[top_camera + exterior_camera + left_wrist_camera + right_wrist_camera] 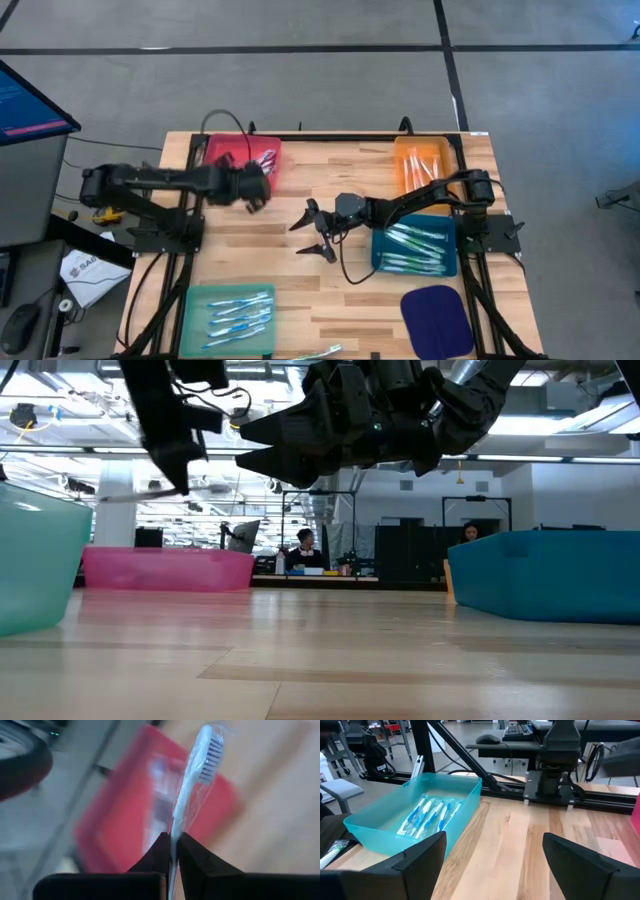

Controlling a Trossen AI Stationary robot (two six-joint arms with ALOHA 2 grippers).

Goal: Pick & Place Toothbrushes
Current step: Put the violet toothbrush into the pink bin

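My left gripper (256, 188) hangs over the near edge of the red tray (232, 152) at the table's far left, shut on a white toothbrush (192, 780) in a clear wrapper. A few more toothbrushes (266, 158) lie in that tray. In the low view a thin pale stick (135, 495) juts level from the left gripper. My right gripper (312, 233) waits open above the table's middle, nothing between its fingers (420, 857). More toothbrushes lie in the teal tray (427, 815), the blue tray (412, 248) and the orange tray (420, 165). My left gripper pinches the toothbrush's handle (175, 832) between its two fingertips. The brush lies crosswise to the fingers, its bristled head (211, 755) at one end. The brush is lifted clear above the red tray.
The teal tray (228, 315) stands at the near left and a dark blue lid (437, 315) at the near right. One loose toothbrush (320, 351) lies at the table's near edge. Bare wood shows in the middle of the table. People sit in the room beyond.
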